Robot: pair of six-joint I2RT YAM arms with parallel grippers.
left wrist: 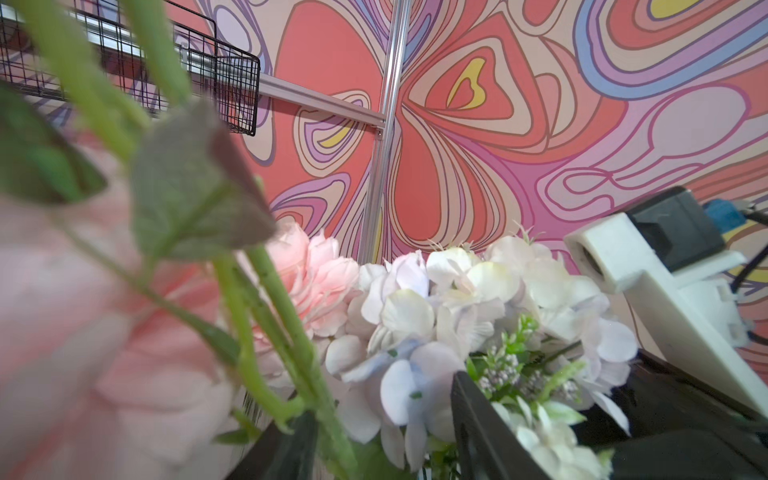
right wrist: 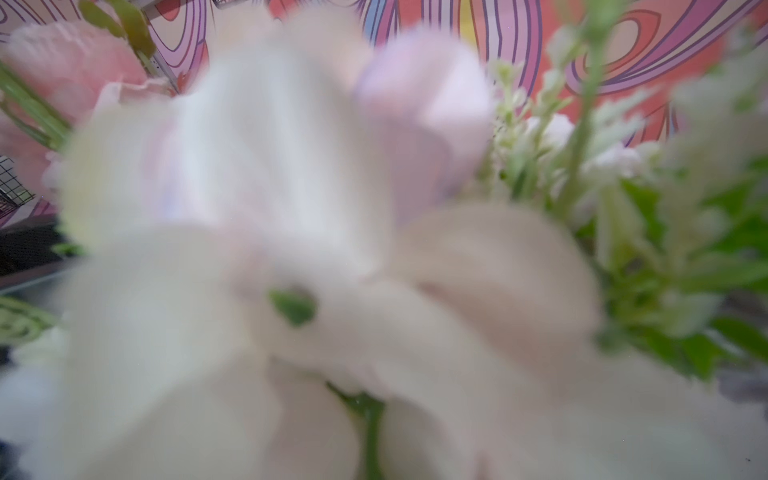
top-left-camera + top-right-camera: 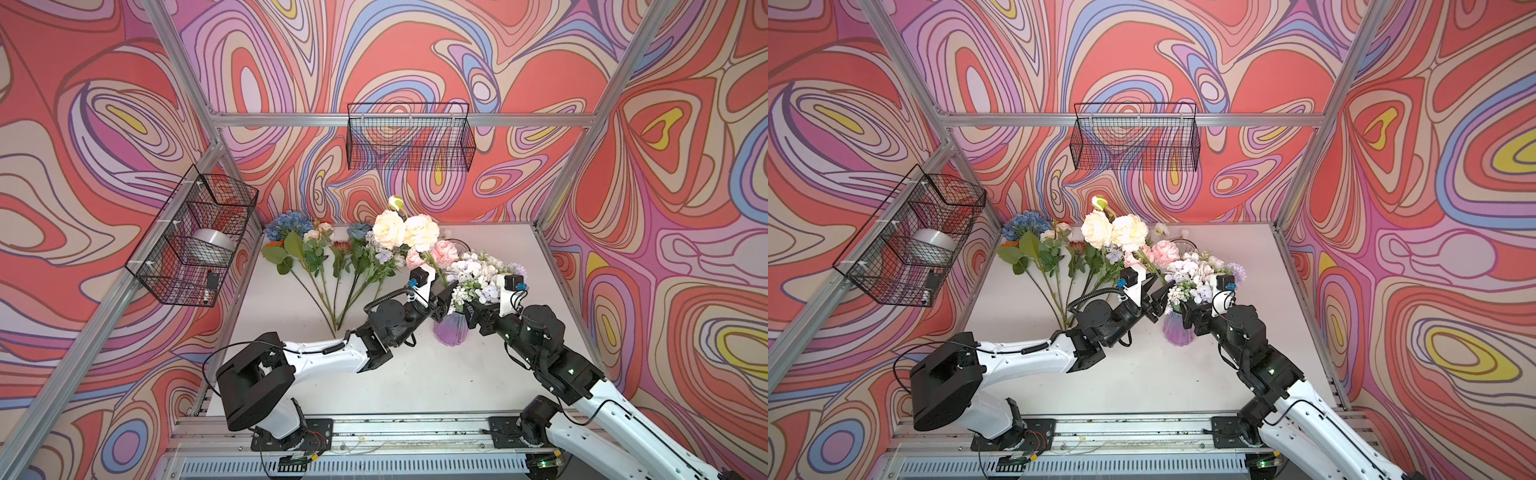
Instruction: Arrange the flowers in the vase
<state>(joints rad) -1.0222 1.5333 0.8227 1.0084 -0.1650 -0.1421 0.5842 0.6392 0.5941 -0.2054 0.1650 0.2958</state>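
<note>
**Rose stem beside parted left jaws**

The left jaws stand apart close by the lilac vase (image 3: 451,332), a cream rose stem (image 1: 297,345) beside one finger (image 1: 282,453). The right jaws hide among blooms (image 3: 478,270), so I cannot tell their state. Other flowers (image 3: 332,257) lie on the white bench (image 3: 415,374) between swirl-patterned walls (image 3: 665,208). The right wrist view shows mostly blurred petals (image 2: 291,187).

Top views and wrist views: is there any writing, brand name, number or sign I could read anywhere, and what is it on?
No text can be read anywhere.
The small black item in the side wire basket is too small to tell whether it carries a label.
The vase and the flowers show no lettering.
</note>
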